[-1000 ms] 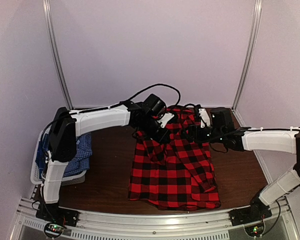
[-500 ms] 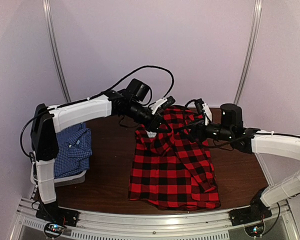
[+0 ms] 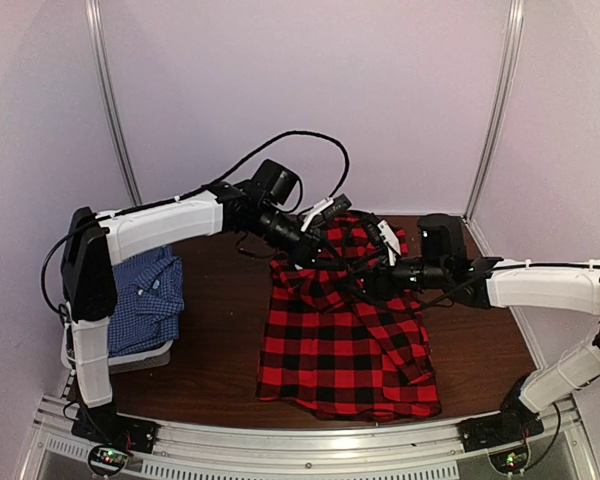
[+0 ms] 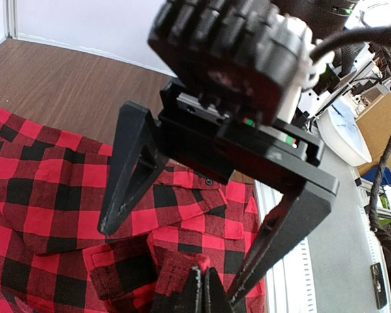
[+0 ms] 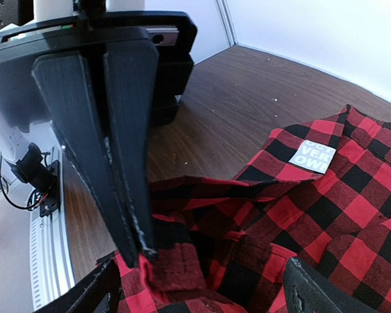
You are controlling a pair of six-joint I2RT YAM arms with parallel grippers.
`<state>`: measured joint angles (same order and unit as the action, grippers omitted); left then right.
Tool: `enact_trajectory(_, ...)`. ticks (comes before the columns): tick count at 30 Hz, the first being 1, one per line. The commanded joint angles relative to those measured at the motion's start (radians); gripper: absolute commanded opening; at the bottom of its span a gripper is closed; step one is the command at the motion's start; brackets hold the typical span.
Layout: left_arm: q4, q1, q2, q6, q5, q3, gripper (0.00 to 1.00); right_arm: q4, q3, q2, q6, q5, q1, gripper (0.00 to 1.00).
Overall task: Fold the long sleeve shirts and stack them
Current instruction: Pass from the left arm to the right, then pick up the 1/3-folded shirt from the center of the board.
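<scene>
Leftward, the spread right hand point(image 3: 378, 262) is being moved toward the plaid shirt point(image 3: 345, 350) fold being pinched by the left hand point(image 4: 202, 288), best gripped alongside.

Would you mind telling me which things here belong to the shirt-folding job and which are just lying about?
Part of the job:
- red-and-black plaid shirt, pinched by the shut left claw, with the right claw open close by
- blue-and-white check shirt, lying in the basket

Just there:
- pale basket
- wooden table
</scene>
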<state>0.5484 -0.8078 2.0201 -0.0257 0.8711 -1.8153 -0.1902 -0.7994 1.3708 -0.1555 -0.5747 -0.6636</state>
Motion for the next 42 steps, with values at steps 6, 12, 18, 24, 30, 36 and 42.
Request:
enact_trajectory(6,-0.030,0.017,-0.018,-0.030,0.054,0.007,0.00,-0.011,-0.053,0.052,0.004,0.013,-0.058,0.77)
enact_trajectory(12,-0.045,0.019,-0.010,-0.017,0.017,0.010,0.00,-0.027,-0.049,0.056,-0.034,0.039,-0.068,0.41)
enact_trajectory(18,-0.136,0.028,-0.012,0.096,-0.050,0.044,0.06,0.006,-0.047,0.038,-0.109,0.155,-0.074,0.00)
enact_trajectory(24,-0.237,0.044,-0.064,0.247,-0.243,0.115,0.33,0.129,-0.057,-0.015,-0.186,0.409,-0.065,0.00)
enact_trajectory(30,-0.283,0.070,-0.168,0.389,-0.438,0.216,0.38,0.242,-0.112,-0.039,-0.270,0.552,-0.014,0.00)
enact_trajectory(36,-0.238,0.091,-0.230,0.510,-0.580,0.358,0.37,0.321,-0.326,0.061,-0.261,0.646,0.068,0.00)
enact_trajectory(42,-0.211,0.093,-0.311,0.559,-0.680,0.511,0.38,0.406,-0.565,0.160,-0.219,0.645,0.200,0.00)
